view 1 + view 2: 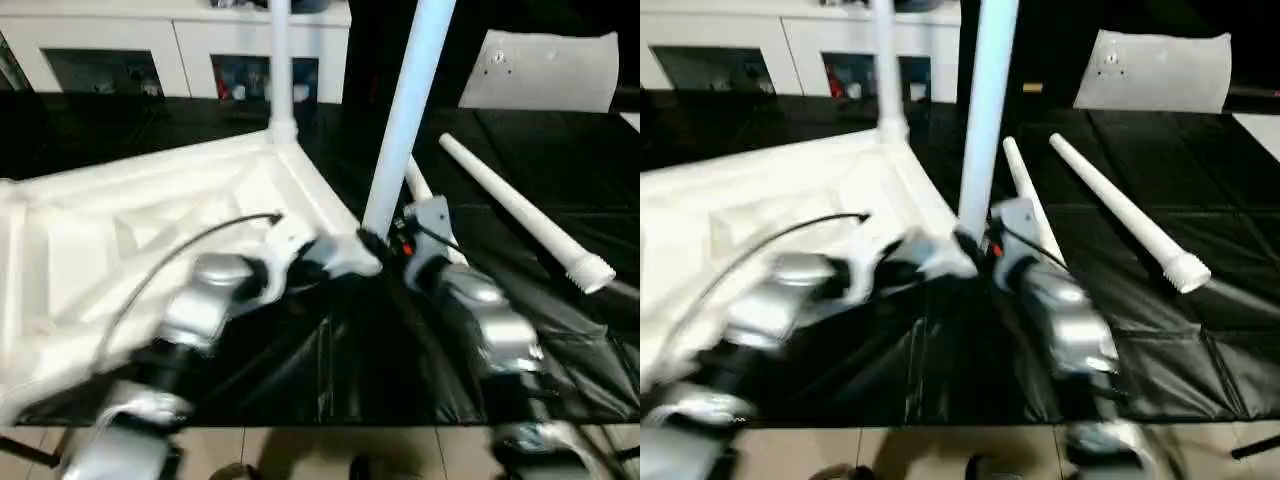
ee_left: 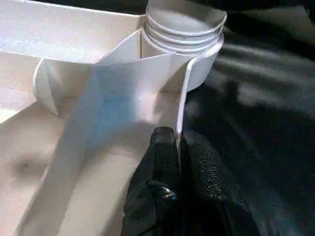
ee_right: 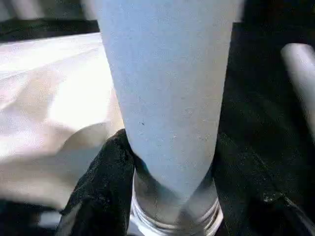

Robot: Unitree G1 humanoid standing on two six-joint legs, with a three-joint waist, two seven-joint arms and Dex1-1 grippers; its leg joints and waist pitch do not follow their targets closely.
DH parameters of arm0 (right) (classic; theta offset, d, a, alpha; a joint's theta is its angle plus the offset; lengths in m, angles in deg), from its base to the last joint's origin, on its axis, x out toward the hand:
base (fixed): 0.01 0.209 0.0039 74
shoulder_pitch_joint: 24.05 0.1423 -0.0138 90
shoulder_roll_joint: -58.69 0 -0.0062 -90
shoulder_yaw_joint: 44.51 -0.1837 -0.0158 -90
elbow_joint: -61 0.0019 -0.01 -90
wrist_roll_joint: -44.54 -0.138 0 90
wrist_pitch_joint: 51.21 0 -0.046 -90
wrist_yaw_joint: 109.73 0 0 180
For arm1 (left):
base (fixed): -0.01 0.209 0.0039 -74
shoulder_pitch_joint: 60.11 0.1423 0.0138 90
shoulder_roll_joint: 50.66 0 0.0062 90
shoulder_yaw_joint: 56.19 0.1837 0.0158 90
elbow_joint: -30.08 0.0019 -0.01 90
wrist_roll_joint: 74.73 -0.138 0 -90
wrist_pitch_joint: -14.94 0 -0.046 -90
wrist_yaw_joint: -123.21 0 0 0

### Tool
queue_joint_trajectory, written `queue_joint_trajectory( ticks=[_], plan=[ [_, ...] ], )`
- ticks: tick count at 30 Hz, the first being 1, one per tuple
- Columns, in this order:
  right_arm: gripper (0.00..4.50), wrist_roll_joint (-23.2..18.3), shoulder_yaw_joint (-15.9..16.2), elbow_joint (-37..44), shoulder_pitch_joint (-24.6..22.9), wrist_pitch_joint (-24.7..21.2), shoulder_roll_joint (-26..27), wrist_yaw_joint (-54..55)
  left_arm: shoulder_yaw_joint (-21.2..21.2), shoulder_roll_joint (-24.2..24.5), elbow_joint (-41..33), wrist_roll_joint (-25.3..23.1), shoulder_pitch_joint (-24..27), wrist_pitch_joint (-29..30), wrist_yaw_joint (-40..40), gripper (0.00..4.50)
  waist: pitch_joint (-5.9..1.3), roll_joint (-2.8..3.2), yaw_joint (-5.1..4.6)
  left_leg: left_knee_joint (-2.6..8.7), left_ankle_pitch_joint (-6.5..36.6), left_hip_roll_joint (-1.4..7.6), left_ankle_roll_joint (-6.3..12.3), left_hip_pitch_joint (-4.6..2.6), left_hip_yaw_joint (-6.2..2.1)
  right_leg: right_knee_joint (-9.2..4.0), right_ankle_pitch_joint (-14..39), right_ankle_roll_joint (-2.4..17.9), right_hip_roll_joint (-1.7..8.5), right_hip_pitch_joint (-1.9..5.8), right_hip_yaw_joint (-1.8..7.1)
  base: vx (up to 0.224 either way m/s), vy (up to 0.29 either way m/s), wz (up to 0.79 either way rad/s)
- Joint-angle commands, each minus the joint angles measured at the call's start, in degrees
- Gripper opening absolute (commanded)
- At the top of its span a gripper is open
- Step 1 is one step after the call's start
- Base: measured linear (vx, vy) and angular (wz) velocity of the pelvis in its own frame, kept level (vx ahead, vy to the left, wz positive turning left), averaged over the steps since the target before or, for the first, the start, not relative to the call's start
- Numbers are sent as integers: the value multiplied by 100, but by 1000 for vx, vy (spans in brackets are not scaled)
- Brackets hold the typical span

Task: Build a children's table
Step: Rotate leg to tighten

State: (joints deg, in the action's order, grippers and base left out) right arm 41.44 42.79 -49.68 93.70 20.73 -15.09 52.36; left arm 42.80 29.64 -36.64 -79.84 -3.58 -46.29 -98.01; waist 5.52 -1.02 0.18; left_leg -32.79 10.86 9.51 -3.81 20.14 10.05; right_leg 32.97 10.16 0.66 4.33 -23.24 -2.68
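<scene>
The white tabletop [image 1: 130, 215] lies upside down on the black table, ribbed underside up. One leg [image 1: 280, 60] stands upright in its far corner socket. A second leg [image 1: 405, 130] stands in the near corner socket [image 2: 184, 29], and my right gripper [image 3: 172, 162] is shut on its base, one black finger on each side. My left gripper [image 2: 177, 147] is shut on the tabletop's thin rim wall just beside that socket. Two more legs lie loose on the table to the right, one long [image 1: 520, 215] and one partly hidden behind my right gripper [image 1: 418, 180].
A white cabinet with glass doors [image 1: 120, 50] runs along the back. A flat white sheet with a small hole [image 1: 545, 70] leans at the back right. The black cover ends at the table's front edge [image 1: 300, 415], with floor below.
</scene>
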Motion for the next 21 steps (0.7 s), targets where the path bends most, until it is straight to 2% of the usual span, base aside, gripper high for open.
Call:
queue_joint_trajectory(
  ticks=[1,2,3,4,6,7,9,11,12,13,14,15,16,17,18,19,21],
  plan=[
    [195,-144,931,-277,-113,-210,753,-351,-121,-567,-21,220,-351,-126,894,0,-271,-57,-1,443,1988,263,194,-50,-174,-628,3728,427,390,99,192,0,0,0],
    [195,-154,901,-285,-105,-136,774,-316,-98,-553,-17,199,-365,-120,880,0,-281,-57,0,461,1938,279,237,-33,-168,-610,3452,484,388,103,209,0,0,0],
    [229,-154,901,-285,-105,-136,774,-316,-98,-553,-17,199,-365,-120,880,0,-289,-57,4,466,1895,282,257,-22,-165,-596,3311,516,390,112,217,0,0,0],
    [229,-215,799,-264,-108,-41,774,-294,-4,-433,39,116,-395,-200,760,0,-306,-48,11,471,1795,296,290,-8,-154,-563,3001,600,391,127,235,0,0,0],
    [264,-222,757,-248,-114,-30,784,-277,25,-394,39,85,-395,-204,734,0,-319,-43,26,468,1670,304,330,-6,-128,-522,2559,763,382,136,254,0,0,0],
    [268,-267,655,-138,-176,-6,710,-317,65,-229,7,99,-344,-241,502,0,-324,-35,35,465,1545,302,361,15,-118,-490,2268,863,386,162,260,0,0,0],
    [273,-313,631,0,-259,44,568,-468,105,-52,-45,83,-265,-347,254,0,-327,-47,43,455,1414,292,424,44,-104,-460,2030,934,385,188,268,0,0,0],
    [309,-328,648,98,-320,68,423,-638,131,89,-72,77,-205,-429,62,0,-362,-47,28,445,1220,292,490,102,-121,-407,1797,958,392,266,252,0,0,0],
    [313,-307,664,154,-360,122,313,-777,130,178,-85,65,-165,-455,-31,0,-384,-37,11,424,1019,302,545,111,-113,-386,1501,1053,396,269,244,0,0,0],
    [317,-326,646,239,-404,189,134,-956,122,309,-107,99,-102,-504,-203,0,-411,-58,-6,381,778,299,635,112,-94,-348,1129,1187,397,272,244,0,0,0],
    [327,-356,615,277,-412,203,59,-1020,131,372,-113,114,-74,-552,-293,0,-435,-48,15,351,622,301,696,93,-81,-320,883,1274,400,275,247,0,0,0],
    [341,-410,538,352,-426,242,-102,-1184,164,516,-114,144,-13,-717,-508,0,-434,-36,29,328,327,304,830,93,-52,-253,323,1479,383,262,256,53,-34,4],
    [352,-410,538,352,-426,242,-102,-1184,164,516,-114,144,-13,-717,-508,0,-424,-34,58,333,230,304,883,103,-60,-238,189,1519,375,284,238,0,0,0],
    [357,-449,489,411,-429,274,-246,-1347,183,623,-109,178,33,-800,-685,0,-421,-27,67,317,165,311,952,83,-37,-220,14,1602,366,263,234,0,0,0],
    [362,-473,455,490,-426,350,-519,-1661,263,807,-59,208,90,-1033,-967,0,-416,-54,82,315,168,310,984,92,-34,-213,31,1634,369,288,219,0,0,0],
    [385,-475,456,517,-425,381,-625,-1778,303,877,-34,214,107,-1141,-1065,0,-418,-30,114,318,228,327,989,76,-47,-216,141,1631,379,290,208,0,0,0],
    [394,-509,462,564,-431,391,-768,-1976,349,962,-10,228,129,-1197,-1187,0,-399,-30,114,326,311,344,930,65,-37,-228,306,1624,378,269,213,0,0,0]
  ],
)
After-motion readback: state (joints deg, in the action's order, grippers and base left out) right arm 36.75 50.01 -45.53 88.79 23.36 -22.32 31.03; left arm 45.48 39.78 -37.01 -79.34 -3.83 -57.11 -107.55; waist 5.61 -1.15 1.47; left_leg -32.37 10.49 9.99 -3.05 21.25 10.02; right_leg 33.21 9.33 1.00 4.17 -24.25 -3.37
